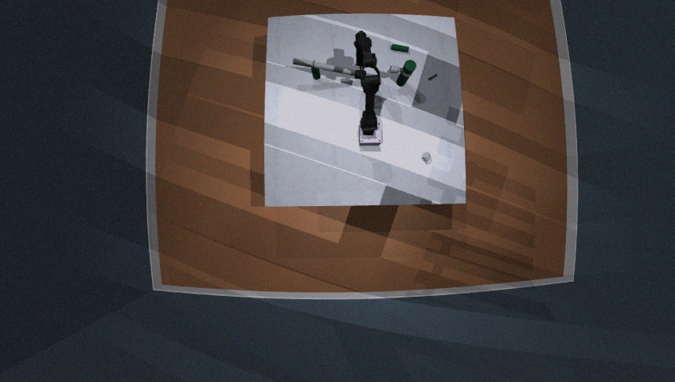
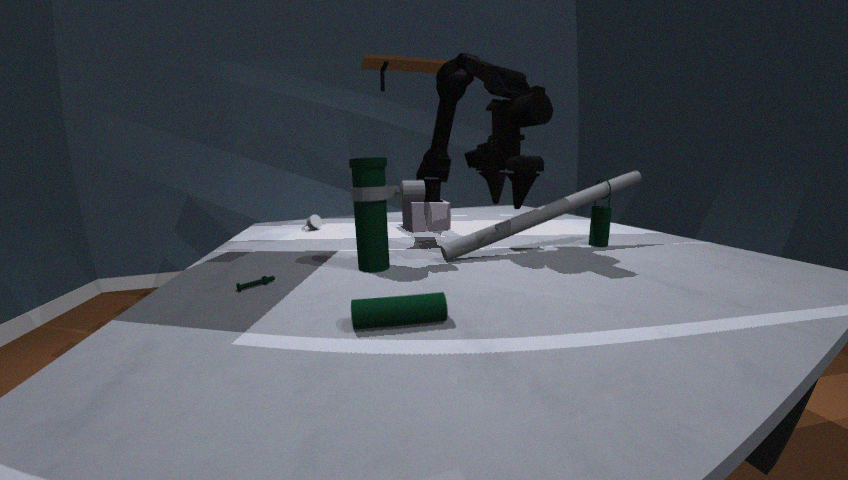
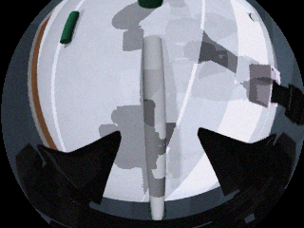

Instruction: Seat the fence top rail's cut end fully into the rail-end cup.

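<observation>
The pale grey rail (image 1: 326, 66) (image 2: 547, 215) (image 3: 153, 85) slants down through the thin green loop on the small green post (image 1: 316, 74) (image 2: 599, 226). Its low end appears to rest on the table, below and apart from the grey end cup (image 1: 393, 68) (image 2: 413, 191). The cup sticks out from the grey band (image 2: 370, 193), high on the upright big green post (image 1: 402, 79) (image 2: 371, 234) just below its cap. My gripper (image 2: 507, 205) (image 3: 160, 133) is open and empty, pointing down above the rail's middle. In the wrist view the rail runs between the two fingers, beneath them. The cup's mouth is hidden.
A green cylinder (image 1: 399, 48) (image 2: 398, 310) (image 3: 69, 27) lies beyond the big post. A small green bolt (image 1: 432, 76) (image 2: 255, 283) lies beside that post. A small white fitting (image 1: 427, 157) (image 2: 313, 223) lies off to one side of my base (image 1: 370, 140) (image 2: 440, 215).
</observation>
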Motion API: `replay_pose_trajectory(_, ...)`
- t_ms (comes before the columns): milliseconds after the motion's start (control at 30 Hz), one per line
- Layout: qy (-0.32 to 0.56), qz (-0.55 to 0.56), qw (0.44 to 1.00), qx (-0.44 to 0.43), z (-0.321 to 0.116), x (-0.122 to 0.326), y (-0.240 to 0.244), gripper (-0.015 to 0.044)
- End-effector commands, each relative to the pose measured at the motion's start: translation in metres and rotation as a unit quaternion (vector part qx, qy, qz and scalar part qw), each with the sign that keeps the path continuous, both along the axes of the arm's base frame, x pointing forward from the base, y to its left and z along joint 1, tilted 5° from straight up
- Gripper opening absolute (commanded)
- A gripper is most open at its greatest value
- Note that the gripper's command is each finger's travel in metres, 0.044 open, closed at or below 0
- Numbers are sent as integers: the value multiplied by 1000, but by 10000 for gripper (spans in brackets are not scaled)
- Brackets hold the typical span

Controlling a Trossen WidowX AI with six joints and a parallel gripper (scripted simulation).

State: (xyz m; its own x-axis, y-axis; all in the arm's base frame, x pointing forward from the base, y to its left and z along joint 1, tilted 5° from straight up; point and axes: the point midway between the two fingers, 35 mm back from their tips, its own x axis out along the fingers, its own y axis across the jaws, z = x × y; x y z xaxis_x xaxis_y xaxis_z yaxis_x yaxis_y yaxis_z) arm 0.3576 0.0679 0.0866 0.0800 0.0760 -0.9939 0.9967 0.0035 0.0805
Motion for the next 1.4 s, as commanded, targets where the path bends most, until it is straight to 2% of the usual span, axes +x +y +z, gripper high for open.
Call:
replay_pose_trajectory(0,-3,-3,1000,-2,-7,1,0,440)
replay_pose_trajectory(1367,-3,-3,1000,-2,-72,7,5,440)
